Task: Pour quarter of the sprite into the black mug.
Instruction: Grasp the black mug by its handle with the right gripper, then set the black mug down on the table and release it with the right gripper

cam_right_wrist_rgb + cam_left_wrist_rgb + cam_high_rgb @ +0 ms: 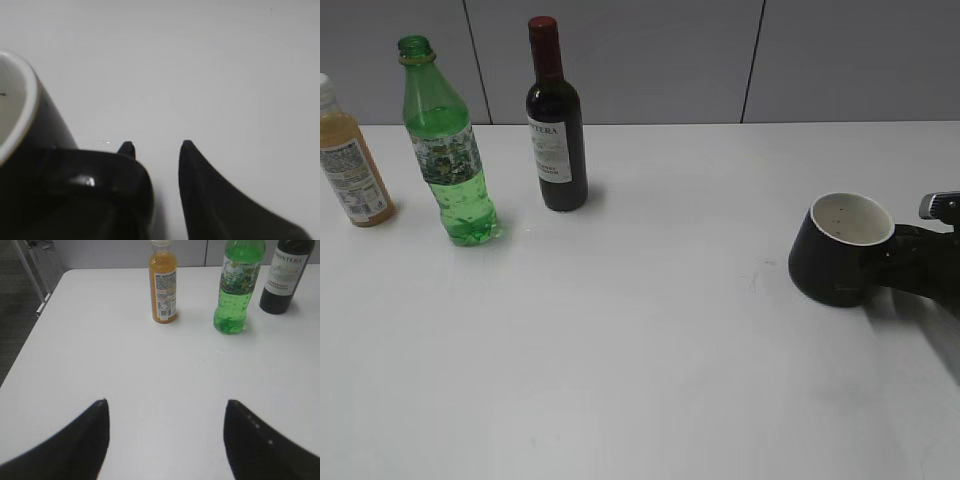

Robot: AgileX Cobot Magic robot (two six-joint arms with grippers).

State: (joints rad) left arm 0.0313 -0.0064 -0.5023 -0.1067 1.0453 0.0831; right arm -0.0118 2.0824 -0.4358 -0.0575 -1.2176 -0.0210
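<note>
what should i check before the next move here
1. Sprite upright, cap off, neck open: not ok, the cap is on.
2. Black mug standing flat: not ok, it looks tilted in the exterior view.
3. Right gripper around the mug handle: ok, one finger each side; firm grip: cannot tell.
4. Left gripper open, nothing between its fingers: ok.
5. Left gripper's path to the sprite: ok, bare table ahead, juice bottle off to one side.
6. Wine bottle apart from the sprite: ok.
</note>
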